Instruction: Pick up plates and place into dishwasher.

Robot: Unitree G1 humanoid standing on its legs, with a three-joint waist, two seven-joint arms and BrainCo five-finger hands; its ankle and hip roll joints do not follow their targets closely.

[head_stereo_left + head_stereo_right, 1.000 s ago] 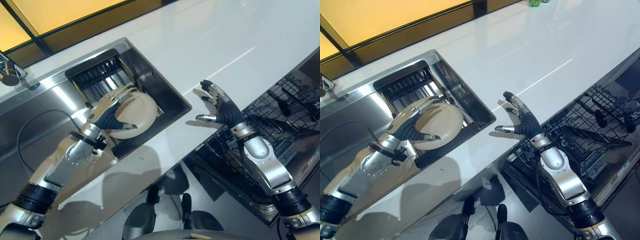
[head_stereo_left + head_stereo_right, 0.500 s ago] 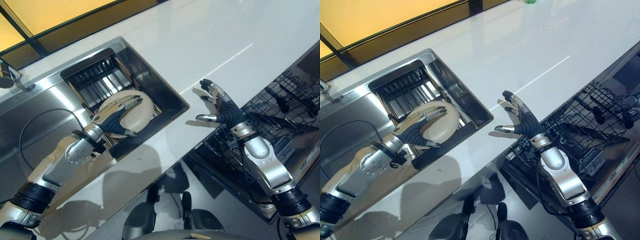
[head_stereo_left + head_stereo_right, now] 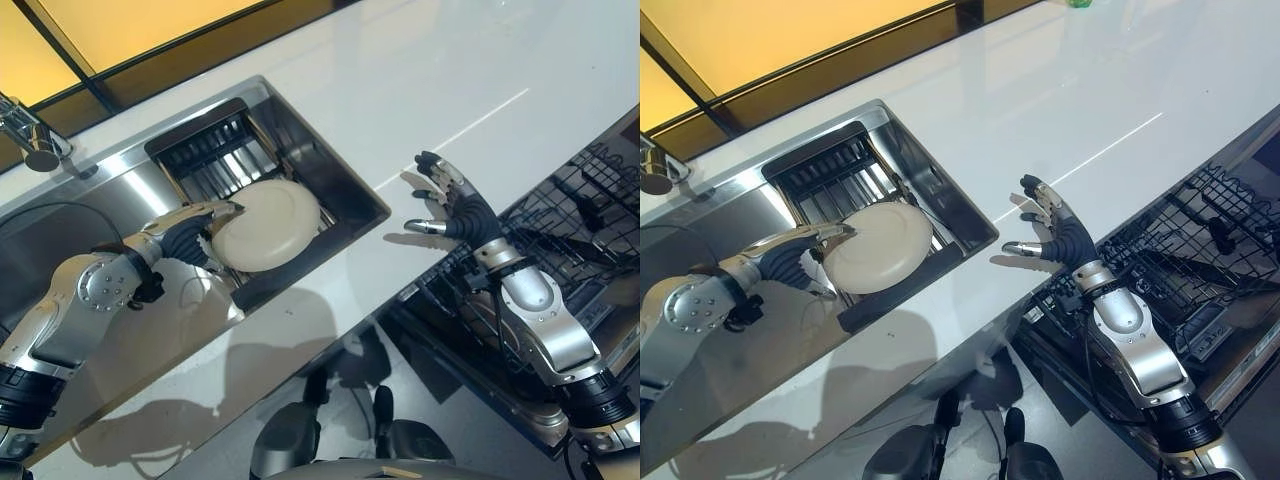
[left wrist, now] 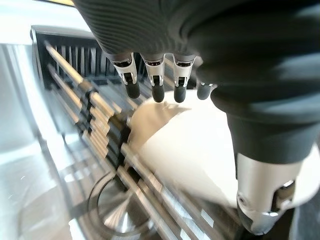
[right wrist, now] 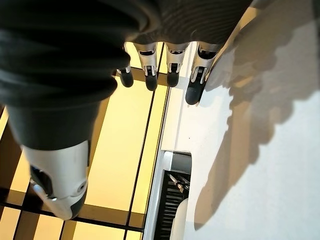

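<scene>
A cream plate (image 3: 270, 226) lies tilted on the black dish rack (image 3: 205, 152) inside the steel sink (image 3: 940, 190). My left hand (image 3: 183, 236) is at the plate's left rim, its fingers (image 4: 155, 75) nearly straight over the edge and its thumb (image 4: 262, 197) below it. The plate (image 4: 190, 150) shows just past those fingertips. My right hand (image 3: 457, 208) hovers open and holds nothing over the white counter's (image 3: 440, 90) front edge, beside the black wire dishwasher rack (image 3: 1185, 250).
A tap (image 3: 32, 142) stands at the sink's far left. The pulled-out dishwasher rack (image 3: 575, 215) sits below the counter's front edge at the right. A small green object (image 3: 1076, 4) is at the counter's far edge.
My left hand, which lay spread over the plate, has slid back to its left rim, so most of the plate is uncovered. The right hand has barely moved. The camera has shifted slightly.
</scene>
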